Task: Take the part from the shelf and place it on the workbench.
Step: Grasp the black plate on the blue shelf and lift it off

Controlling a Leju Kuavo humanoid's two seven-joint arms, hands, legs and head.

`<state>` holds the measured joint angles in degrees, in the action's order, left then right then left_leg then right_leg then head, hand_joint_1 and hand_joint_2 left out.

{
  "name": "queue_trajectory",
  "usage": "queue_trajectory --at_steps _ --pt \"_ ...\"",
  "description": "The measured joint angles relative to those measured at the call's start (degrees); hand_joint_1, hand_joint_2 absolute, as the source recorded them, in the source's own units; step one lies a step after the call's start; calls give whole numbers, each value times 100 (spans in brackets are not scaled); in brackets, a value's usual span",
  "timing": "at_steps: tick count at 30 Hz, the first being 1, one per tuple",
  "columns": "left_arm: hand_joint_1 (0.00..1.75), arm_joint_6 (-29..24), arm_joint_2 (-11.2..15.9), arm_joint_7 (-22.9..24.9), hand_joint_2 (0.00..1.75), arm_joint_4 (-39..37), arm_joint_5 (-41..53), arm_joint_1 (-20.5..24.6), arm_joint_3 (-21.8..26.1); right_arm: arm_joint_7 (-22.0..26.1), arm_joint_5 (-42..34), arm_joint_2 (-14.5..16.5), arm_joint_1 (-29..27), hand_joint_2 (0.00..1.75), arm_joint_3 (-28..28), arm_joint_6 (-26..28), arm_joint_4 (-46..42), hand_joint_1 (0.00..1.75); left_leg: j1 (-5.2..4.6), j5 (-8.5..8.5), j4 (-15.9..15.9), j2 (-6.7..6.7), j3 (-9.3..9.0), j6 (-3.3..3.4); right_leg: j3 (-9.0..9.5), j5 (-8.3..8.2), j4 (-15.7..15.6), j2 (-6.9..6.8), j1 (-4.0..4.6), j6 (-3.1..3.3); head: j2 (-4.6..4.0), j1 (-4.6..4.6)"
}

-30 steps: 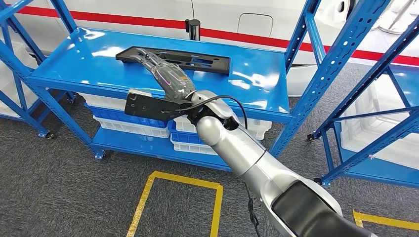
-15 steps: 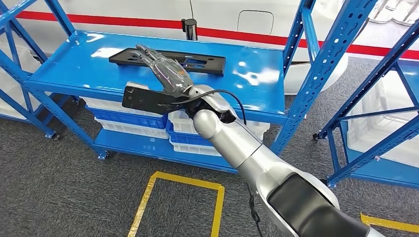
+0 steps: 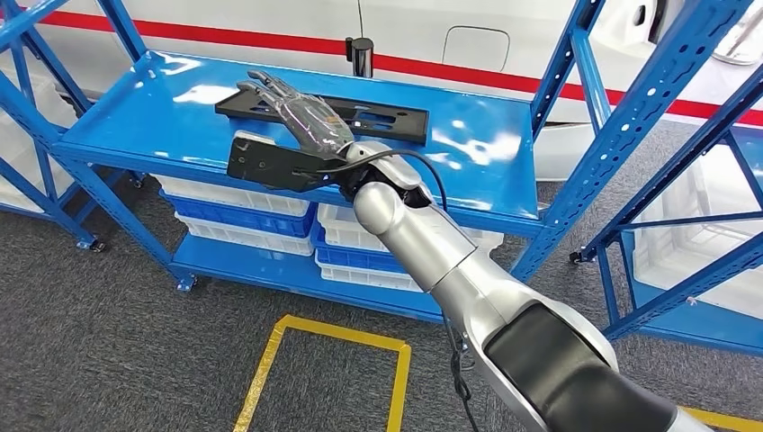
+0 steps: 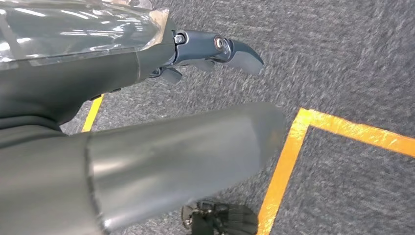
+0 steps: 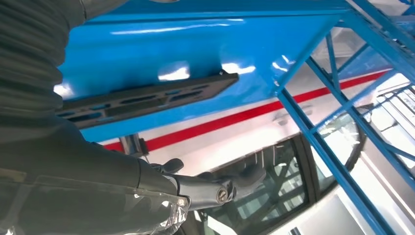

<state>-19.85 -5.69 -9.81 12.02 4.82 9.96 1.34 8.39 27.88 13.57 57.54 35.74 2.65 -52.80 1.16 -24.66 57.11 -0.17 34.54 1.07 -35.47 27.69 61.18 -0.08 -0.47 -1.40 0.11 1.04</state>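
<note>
Head view: your R arm runs up from the lower right to the blue shelf (image 3: 126,121). R hand (image 3: 301,112) is stretched flat, fingers out and slightly apart, palm down over the left half of the black slotted part (image 3: 378,110). Can't tell whether the fingers touch the part or just hover above it; no grip visible. Part lies flat on the top shelf deck, long side running across, near the back edge. A small black cylinder (image 3: 361,56) stands upright just behind it. White and blue bins (image 3: 236,214) are stacked on the lower shelf. A second blue rack (image 3: 684,225) stands to the right. On the grey carpet, yellow tape outline (image 3: 324,373) in front of the shelf. White body with a red stripe (image 3: 504,79) behind the racks.

L wrist view: L hand (image 4: 147,98) hangs over the grey carpet, thick thumb in the foreground, dark fingers (image 4: 230,49) loosely curved and apart, nothing in them. Yellow tape (image 4: 298,147) on the floor below.

R wrist view: part (image 5: 147,95) seen lying flat against the blue deck, past your R hand. Dark fingers (image 5: 220,188) extended, nothing clamped between them and the thumb. Blue rack posts (image 5: 333,147) and red stripe (image 5: 235,120) beyond.
</note>
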Motion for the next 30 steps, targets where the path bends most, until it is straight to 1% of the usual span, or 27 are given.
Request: queue_trajectory --at_steps 2,3,4,5,6,7,8,9,10,11,13,14,15,16,17,18,19,20,21,22,23,24,25,26,28,29,30 --pt "0 5 1 0 0 1 3 2 9 9 -4 -4 19 175 -8 8 55 0 -13 -19 -12 -2 -21 62 -429 255 801 2 -9 23 0 4" --pt "0 7 1 1 0 1 3 0 12 14 -4 -13 14 175 -10 10 90 0 -22 -32 -12 -9 -29 79 -633 338 1138 3 -9 20 0 6" --pt "0 8 1 2 0 1 4 -3 15 23 -4 -21 5 175 -11 13 125 0 -33 -45 -11 -19 -42 89 -756 344 1293 3 -8 3 0 5" --pt "0 9 1 2 0 1 4 -5 19 37 -4 -29 1 175 -14 16 155 0 -43 -58 -10 -30 -60 92 -757 255 1210 3 -7 -27 0 5" --pt "0 9 1 2 0 1 6 -6 23 55 -5 -33 2 175 -15 20 178 0 -52 -75 -9 -44 -84 87 -639 91 901 3 -5 -57 0 4" --pt "0 9 1 2 0 1 7 -5 27 73 -7 -33 8 175 -17 25 195 0 -58 -94 -10 -55 -111 78 -441 -111 451 3 -1 -74 0 4" --pt "0 9 -2 2 0 1 8 -3 30 90 -8 -32 19 175 -21 30 210 0 -69 -117 -9 -64 -133 60 -247 -271 48 4 17 -66 0 3" --pt "0 9 -4 2 0 1 10 -1 32 99 -9 -29 31 175 -25 33 226 0 -77 -138 -8 -70 -146 39 -104 -377 -243 6 34 -41 0 2" --pt "0 9 -7 2 0 0 12 -2 34 103 -10 -28 42 175 -30 36 243 0 -80 -155 -8 -73 -150 17 -28 -421 -391 7 53 -5 0 2" --pt "0 9 -11 2 0 -1 14 -3 37 105 -10 -26 50 175 -33 38 260 0 -80 -166 -11 -73 -151 -7 -12 -416 -410 10 72 30 0 0" --pt "0 9 -9 2 0 0 14 -1 44 105 -10 -16 61 175 -39 42 285 0 -61 -203 6 -64 -145 -60 13 -422 -446 16 36 89 0 0" --pt "0 8 -6 2 0 1 14 2 48 106 -10 -5 72 175 -42 43 294 0 -52 -260 102 -54 -103 -89 44 -416 -468 17 8 130 0 -5" --pt "0 8 -1 2 0 2 14 6 51 107 -10 8 83 175 -43 44 300 0 -44 -354 292 -44 -13 -117 81 -407 -491 18 -22 171 0 -9" --pt "0 7 4 2 0 2 14 4 55 108 -10 22 90 175 -43 45 309 0 -29 -492 622 -35 158 -142 120 -387 -499 17 -31 211 0 -11" --pt "0 7 5 2 0 1 14 0 57 108 -10 32 93 175 -42 45 320 0 -19 -643 1027 -29 379 -167 149 -361 -500 15 -29 249 0 -16" --pt "0 7 7 2 0 0 14 -6 59 109 -10 39 86 175 -40 45 335 0 -5 -748 1395 -27 607 -192 175 -340 -499 15 -26 266 0 -15" --pt "0 7 9 2 0 -2 14 -12 61 109 -10 43 78 175 -40 45 351 0 10 -773 1639 -23 790 -215 201 -317 -497 15 -24 276 0 -15" --pt "0 7 14 2 0 -3 14 -14 62 110 -10 44 72 175 -40 45 367 0 28 -679 1655 -14 863 -233 226 -292 -493 18 -26 270 0 -15" --pt "0 8 21 2 0 -4 15 -14 63 111 -10 44 70 175 -40 45 379 0 49 -474 1427 -3 807 -249 258 -260 -484 24 -33 251 0 -15" --pt "0 8 28 2 0 -5 17 -13 64 114 -11 44 73 175 -41 45 388 0 74 -212 1029 16 649 -265 290 -220 -466 30 -40 226 0 -15" --pt "0 11 29 4 0 -8 25 -9 64 117 -12 44 80 175 -42 46 394 0 85 -32 639 31 472 -284 313 -178 -444 38 -32 190 0 -17" --pt "0 14 28 7 0 -10 34 -4 64 121 -13 44 91 175 -43 47 398 0 87 83 329 32 318 -277 319 -139 -417 44 -16 153 0 -19" --pt "0 16 23 11 0 -12 45 -1 63 126 -15 43 101 175 -46 49 402 0 79 111 164 32 231 -257 314 -112 -401 47 3 119 0 -21" --pt "0 18 18 20 0 -15 55 2 63 131 -16 41 109 175 -50 51 407 0 58 72 131 21 206 -223 304 -98 -399 48 23 93 0 -22" --pt "0 16 17 35 0 -17 64 1 63 137 -16 34 118 175 -65 54 413 0 35 67 109 4 189 -123 292 -70 -401 37 32 39 0 -20" --pt "0 15 17 40 0 -19 69 2 63 138 -17 30 126 175 -77 55 414 0 28 63 95 -1 172 -76 262 -32 -342 29 28 16 0 -20" --pt "0 15 19 41 0 -19 75 5 63 140 -18 25 137 175 -89 56 415 0 25 55 82 -4 152 -26 171 45 -164 23 22 5 0 -18"
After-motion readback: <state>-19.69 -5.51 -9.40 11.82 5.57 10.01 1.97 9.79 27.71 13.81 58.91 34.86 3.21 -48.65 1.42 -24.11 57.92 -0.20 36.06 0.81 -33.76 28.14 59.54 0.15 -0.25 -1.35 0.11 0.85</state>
